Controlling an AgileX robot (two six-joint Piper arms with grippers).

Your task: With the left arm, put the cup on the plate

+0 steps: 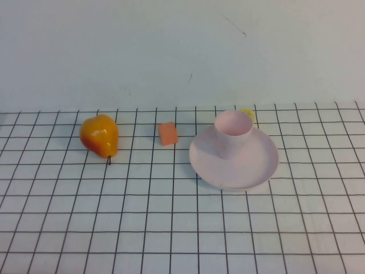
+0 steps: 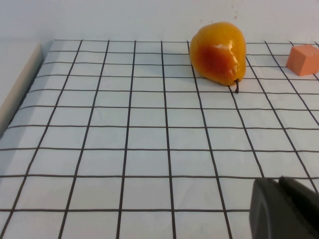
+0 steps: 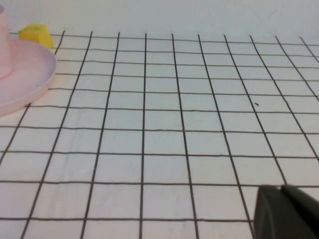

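No brand, label or writing readable on any item. The small pale pink handleless plastic cup (image 1: 233, 132) stands upright on the round pale pink shallow plastic plate (image 1: 251, 168), long axis vertical, round rim up w/ the opening toward the ceiling, tapered base down on the plate's far half, a bit off centre. Plate lies flat on the white counter w/ black grid lines (image 1: 171, 228).

Left gripper (image 2: 284, 209): only a dark bulky corner shows at the edge of the left wrist view, low over bare grid; it is fully closed, nothing seen in it. Ahead of it, well apart, sits the orange-yellow pear w/ a red blush (image 2: 218, 52), lying on its side, short dark stem (image 2: 236, 87) pointing toward the gripper. Farther ahead and off to the gripper's right is the small orange foam-like cube (image 2: 303, 59). Cup and plate are not in this view.

Right gripper (image 3: 286, 211): same story, a dark corner over the grid; fully closed, nothing in it. Ahead and to its left, well apart, is the plate's rim, w/ a sliver of the cup on it at the frame edge. Just beyond the plate is a small yellow block (image 3: 36, 35), partly hidden behind the cup in the high view.

Neither arm appears in the high view.
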